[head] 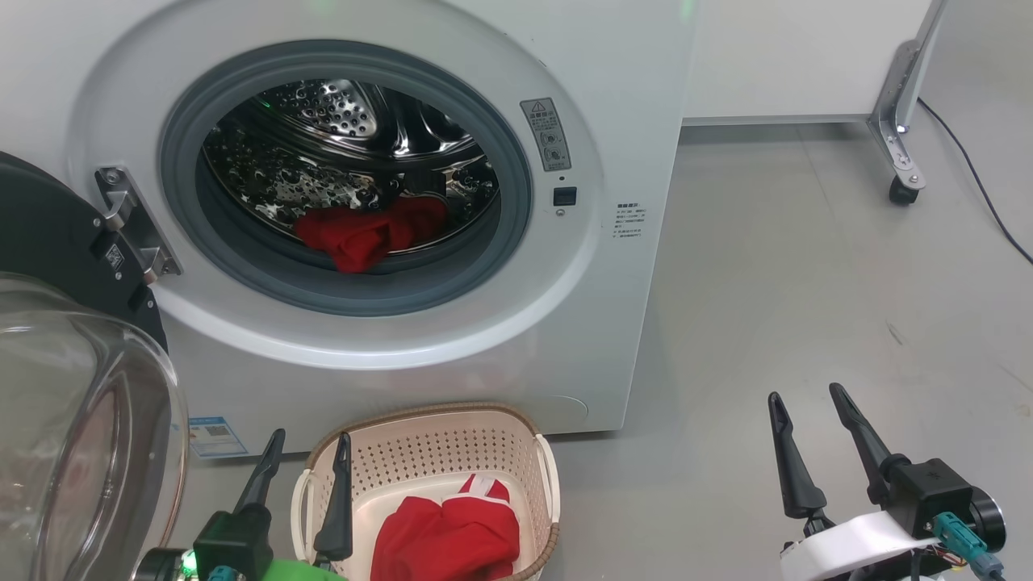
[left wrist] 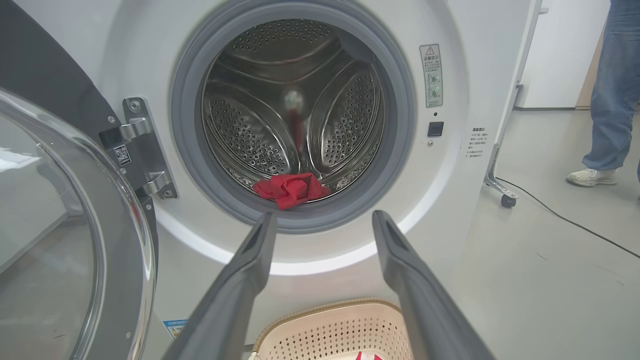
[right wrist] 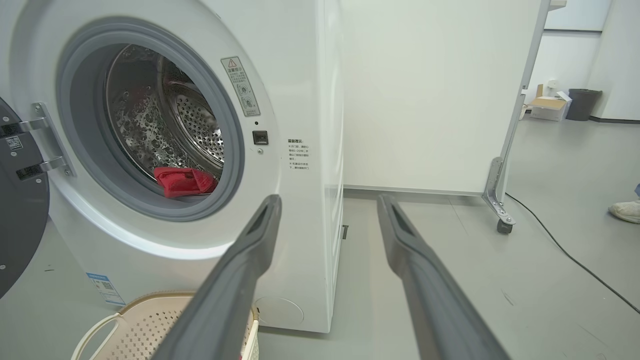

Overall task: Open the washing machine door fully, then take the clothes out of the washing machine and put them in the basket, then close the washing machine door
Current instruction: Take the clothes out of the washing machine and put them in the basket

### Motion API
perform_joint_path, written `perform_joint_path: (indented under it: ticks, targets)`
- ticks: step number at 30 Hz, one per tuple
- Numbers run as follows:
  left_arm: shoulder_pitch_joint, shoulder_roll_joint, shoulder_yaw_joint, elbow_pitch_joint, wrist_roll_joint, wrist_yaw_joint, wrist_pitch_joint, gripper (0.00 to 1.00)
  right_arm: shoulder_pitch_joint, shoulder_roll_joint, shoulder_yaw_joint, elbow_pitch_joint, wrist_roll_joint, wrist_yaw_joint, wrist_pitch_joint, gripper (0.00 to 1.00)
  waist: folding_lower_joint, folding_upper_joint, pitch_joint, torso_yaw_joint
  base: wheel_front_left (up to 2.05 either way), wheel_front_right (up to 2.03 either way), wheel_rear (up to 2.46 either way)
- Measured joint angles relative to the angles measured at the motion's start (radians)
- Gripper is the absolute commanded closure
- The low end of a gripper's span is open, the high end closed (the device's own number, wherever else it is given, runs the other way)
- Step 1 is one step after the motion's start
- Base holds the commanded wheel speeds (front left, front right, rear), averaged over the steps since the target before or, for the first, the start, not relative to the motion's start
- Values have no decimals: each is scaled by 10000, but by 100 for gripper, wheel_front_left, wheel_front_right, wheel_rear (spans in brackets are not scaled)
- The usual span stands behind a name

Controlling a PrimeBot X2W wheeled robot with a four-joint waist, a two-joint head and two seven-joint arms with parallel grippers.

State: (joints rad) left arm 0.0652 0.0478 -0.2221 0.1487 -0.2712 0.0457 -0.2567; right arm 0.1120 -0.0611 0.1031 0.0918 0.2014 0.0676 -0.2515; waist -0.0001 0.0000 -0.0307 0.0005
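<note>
- Bulging clear glass of the washing machine door (head: 81, 420) sits closest in the head view. The door is swung wide open on a metal hinge (head: 133, 222) at the left edge of the washing machine (head: 613, 121), its black rim turned away from the mouth.
- Left gripper (head: 311, 440) hovers in front of the washing machine, low before its mouth and above the left end of the basket (head: 452, 456). Its two dark fingers stand apart with nothing between them.
- Right gripper (head: 805, 393) hangs off the washing machine's right front corner, over bare floor. Its fingers are likewise spread and empty.
- The basket stands on the floor just in front of the washing machine's foot, below the mouth.
- One red piece (head: 367, 230) of the clothes lies inside the washing machine at the bottom front of the steel drum (head: 339, 113). Its lower edge droops toward the grey rubber ring (head: 510, 173).
- A second red piece (head: 448, 537), with white stripe trim, lies crumpled in the basket at the washing machine's foot.
- A small blue sticker (head: 216, 436) sits low on the washing machine's front, between the open door and the basket.
- Beyond the washing machine's right side stands a wheeled metal frame leg (head: 900, 121), with a dark cable (head: 980, 186) trailing over the floor.
- In the left wrist view, a person's leg in jeans (left wrist: 615, 85) and a pale shoe (left wrist: 592, 176) show past that same side.
</note>
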Motion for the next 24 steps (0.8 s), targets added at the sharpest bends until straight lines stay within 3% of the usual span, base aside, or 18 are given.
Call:
perform_joint_path:
  ticks: [24]
  targets:
    - [171, 10, -171, -205, -12, 69, 552, 0, 200, 12, 201, -468, 21, -81, 339, 0, 0, 0, 186, 10, 0, 0, 0]
